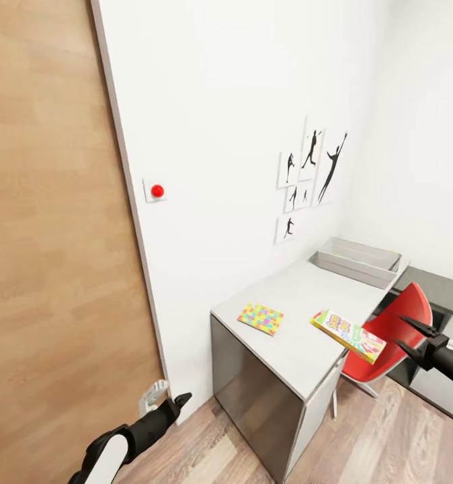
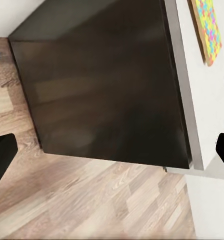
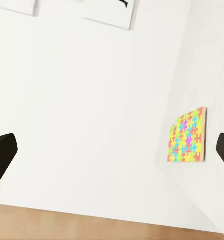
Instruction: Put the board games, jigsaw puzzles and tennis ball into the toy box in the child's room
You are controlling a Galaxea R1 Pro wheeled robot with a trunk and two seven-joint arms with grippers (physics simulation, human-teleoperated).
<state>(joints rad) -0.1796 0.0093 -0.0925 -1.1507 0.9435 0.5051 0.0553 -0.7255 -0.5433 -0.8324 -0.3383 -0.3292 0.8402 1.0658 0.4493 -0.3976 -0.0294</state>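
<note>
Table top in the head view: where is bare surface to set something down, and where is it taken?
On the table, bare stretches lie between the jigsaw puzzle and the toy box, and at the near corner. The board game crowds the edge by the red chair.

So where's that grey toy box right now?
In the head view, the toy box sits at the far end of the table, by the corner wall, below the silhouette pictures, beyond the board game.

Multicoloured jigsaw puzzle (image 1: 261, 318), yellow-green board game (image 1: 348, 335) — pink-edged, pale grey table (image 1: 300, 349), red chair (image 1: 394, 336), grey toy box (image 1: 357, 261)
</note>
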